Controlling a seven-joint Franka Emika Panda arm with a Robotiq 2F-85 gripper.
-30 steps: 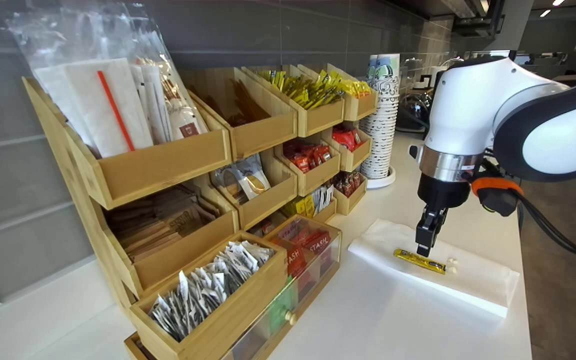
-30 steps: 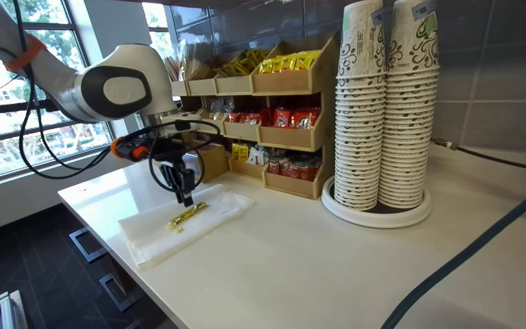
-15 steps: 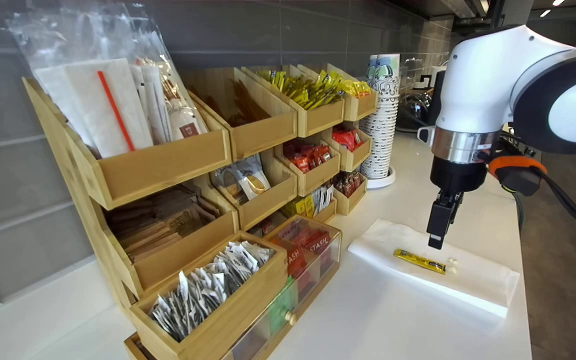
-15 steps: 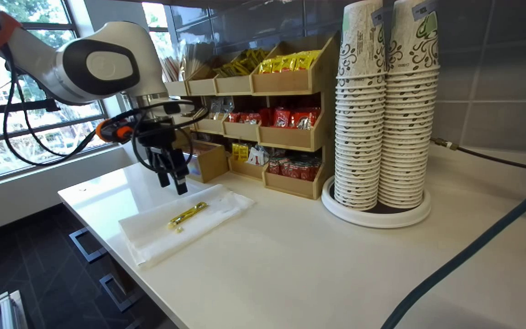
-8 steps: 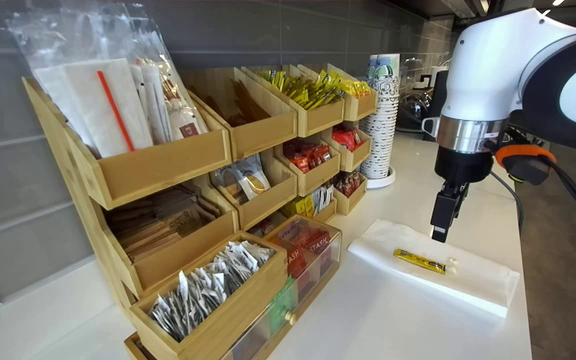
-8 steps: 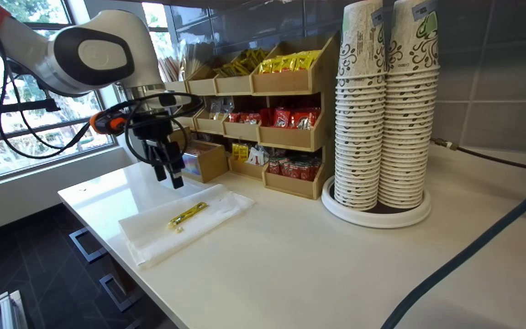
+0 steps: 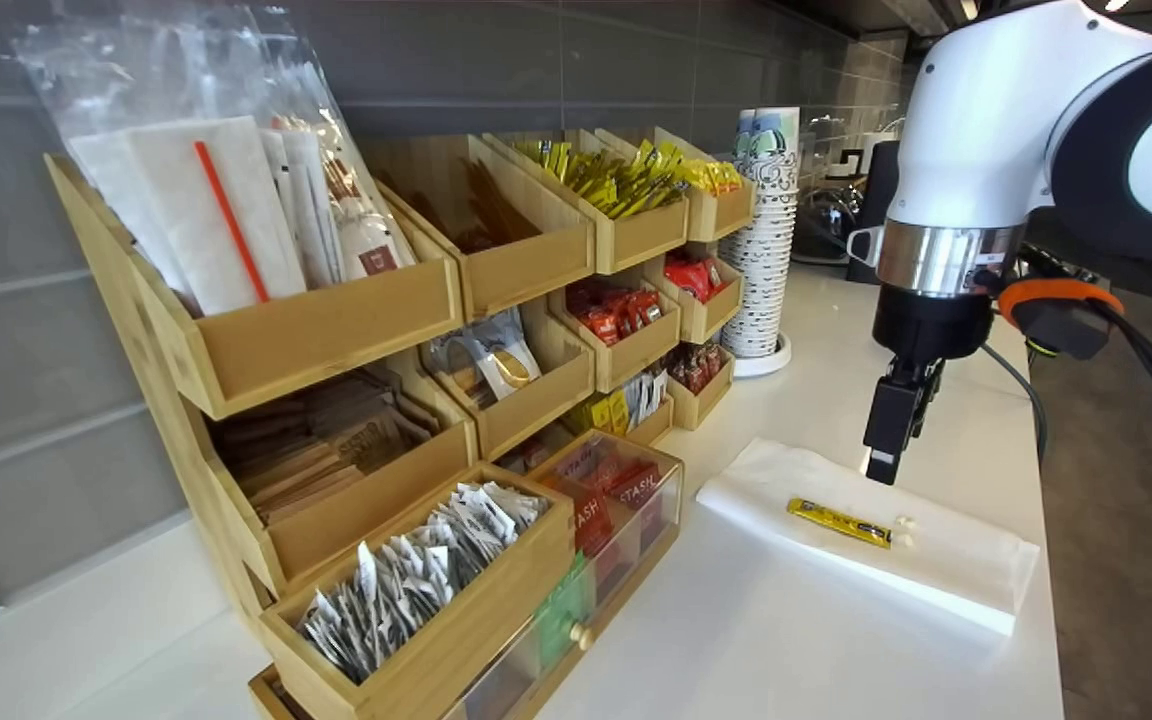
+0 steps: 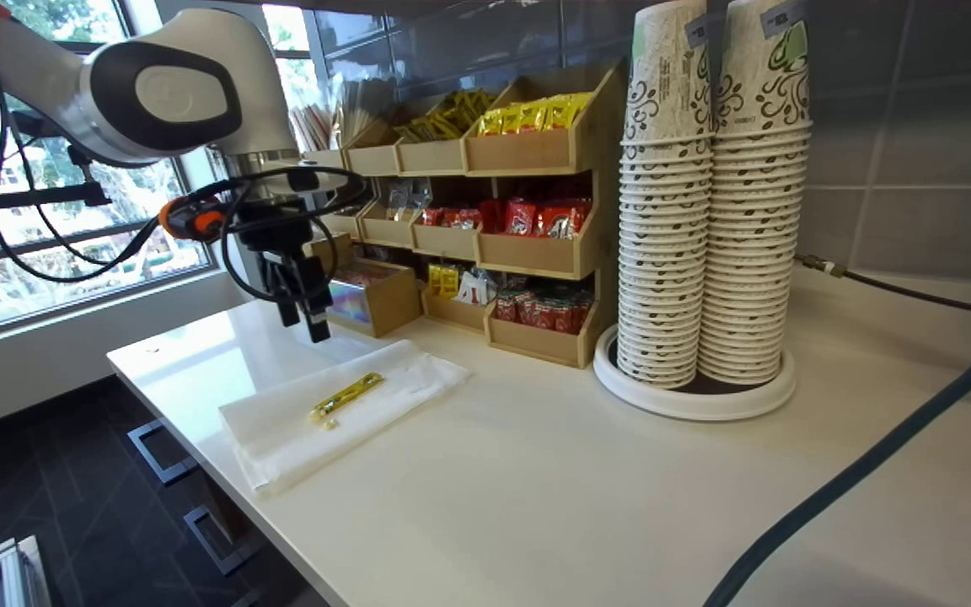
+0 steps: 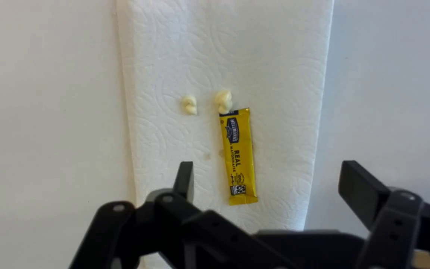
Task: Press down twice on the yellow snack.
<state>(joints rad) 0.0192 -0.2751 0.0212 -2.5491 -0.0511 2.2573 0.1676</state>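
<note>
The yellow snack (image 9: 239, 160), a slim mayonnaise packet with dark print, lies flat on a folded white paper towel (image 9: 271, 56). Small pale blobs (image 9: 223, 101) of what looks like mayonnaise sit by its far end in the wrist view. My gripper (image 9: 267, 170) is open, its fingers spread wide with nothing between them. In both exterior views the gripper (image 7: 894, 455) hangs above the towel, well clear of the yellow snack (image 7: 839, 523). An exterior view shows both fingertips apart on the gripper (image 8: 303, 327), with the yellow snack (image 8: 346, 396) lower and nearer the camera.
Beside the towel stands a tiered wooden organizer (image 7: 326, 340) filled with packets and straws. Tall stacks of paper cups (image 8: 709, 253) rest on a round white tray (image 8: 692, 409). The counter's edge (image 8: 224, 497) runs close to the towel, and a dark hose (image 8: 873, 464) crosses a corner.
The gripper has risen from close over the packet and drawn back from it, slowing in the last half second. Its fingers now show apart. Packet and blobs look unmoved.
</note>
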